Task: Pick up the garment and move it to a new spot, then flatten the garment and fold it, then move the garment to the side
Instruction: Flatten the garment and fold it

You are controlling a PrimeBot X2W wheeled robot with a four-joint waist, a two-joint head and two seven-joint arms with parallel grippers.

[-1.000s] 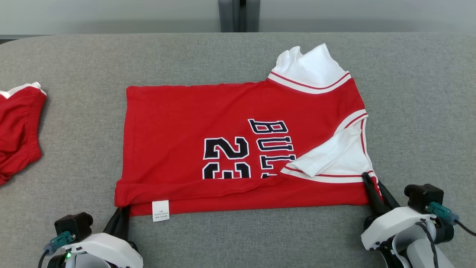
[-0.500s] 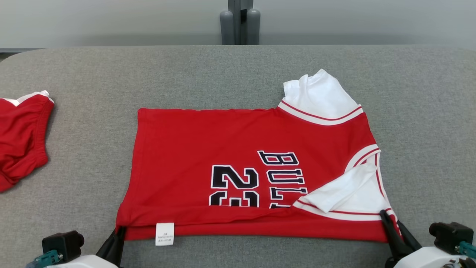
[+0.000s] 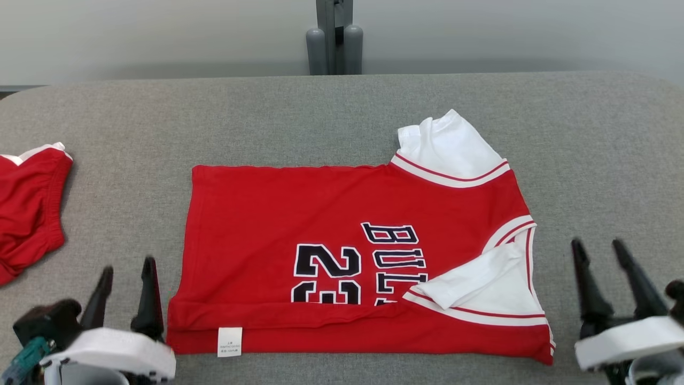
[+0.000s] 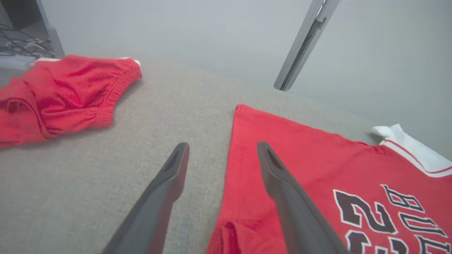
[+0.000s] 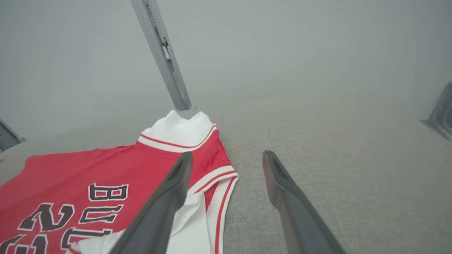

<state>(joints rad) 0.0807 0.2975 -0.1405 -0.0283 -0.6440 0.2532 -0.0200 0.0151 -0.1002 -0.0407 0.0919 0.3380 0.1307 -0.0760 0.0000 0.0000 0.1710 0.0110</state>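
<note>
folded jersey, left pincer and right pincer spread empty beside it, head view adds white label

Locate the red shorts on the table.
In the head view the red shorts lie at the far left of the grey table, apart from the jersey and up-left of the open left gripper.

Large black, white-edged digits run sideways across a red jersey on the grey surface: a "2", then what looks like a "3", half hidden by the fold along the near edge. Beside them, also sideways, are the letters "BUL", the rest covered by a white sleeve. The print on the white hem tag is too small to read.
</note>
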